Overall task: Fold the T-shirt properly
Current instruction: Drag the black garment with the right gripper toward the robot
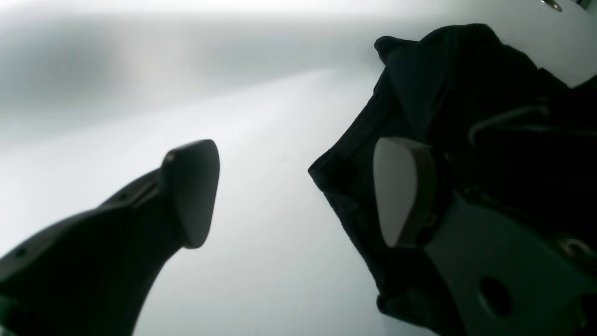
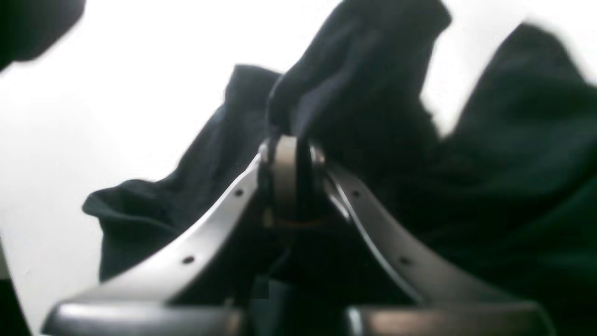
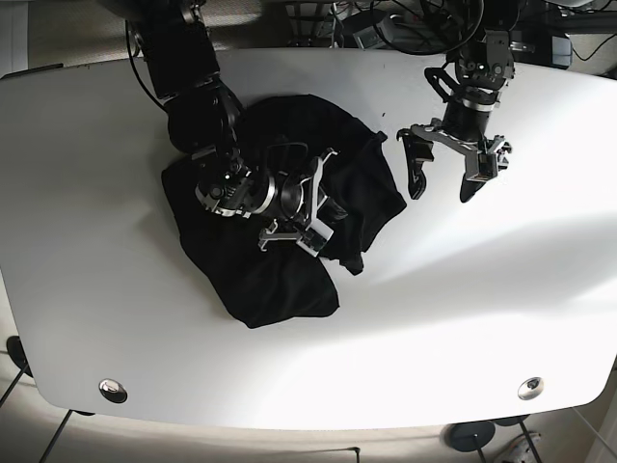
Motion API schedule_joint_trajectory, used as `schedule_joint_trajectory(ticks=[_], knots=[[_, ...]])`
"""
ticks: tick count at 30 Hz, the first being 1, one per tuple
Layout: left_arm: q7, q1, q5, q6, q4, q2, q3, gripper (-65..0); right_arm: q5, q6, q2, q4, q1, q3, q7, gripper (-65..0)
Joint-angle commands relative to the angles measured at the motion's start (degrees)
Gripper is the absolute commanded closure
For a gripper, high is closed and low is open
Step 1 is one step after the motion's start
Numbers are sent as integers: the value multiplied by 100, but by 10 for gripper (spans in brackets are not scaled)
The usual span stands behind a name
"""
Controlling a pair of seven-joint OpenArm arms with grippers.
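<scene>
Crumpling T-shirt [image 3: 289, 241] mid-table [image 3: 482, 309]; right gripper [image 2: 291, 154] jaws clamped on fabric; left gripper [image 3: 442, 181] jaws apart beside edge.

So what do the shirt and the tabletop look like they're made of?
T-shirt: soft black knit fabric, probably cotton; matte, and it bunches into limp folds where the right gripper pinches it. Table: hard, smooth white surface, perhaps laminate, with a soft sheen from reflected light.

A robotics lab is showing itself here: two black-and-silver robot arms [image 3: 207, 116] are reaching over a wide, glossy white surface with rounded corners [image 3: 463, 318], metal fixing discs [image 3: 113, 390] are sitting at its front corners, and a tangle of black cables and equipment [image 3: 405, 24] is crowding the far edge.
</scene>
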Motion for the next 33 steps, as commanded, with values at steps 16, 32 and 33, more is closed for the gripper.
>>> schedule_joint_trajectory(ticks=[16,32,33], knots=[[-158,-90,-37,-14,89,-18,-20,-483,159,37,-100,841,1252,1388,-241,-22],[-158,-55,-37,-14,98,105,-29,-483,115,2,-258,1140,2333,1616,-979,-273],[-158,-55,-37,-14,98,105,-29,-483,106,2,-355,1140,2184,1616,-971,-358]])
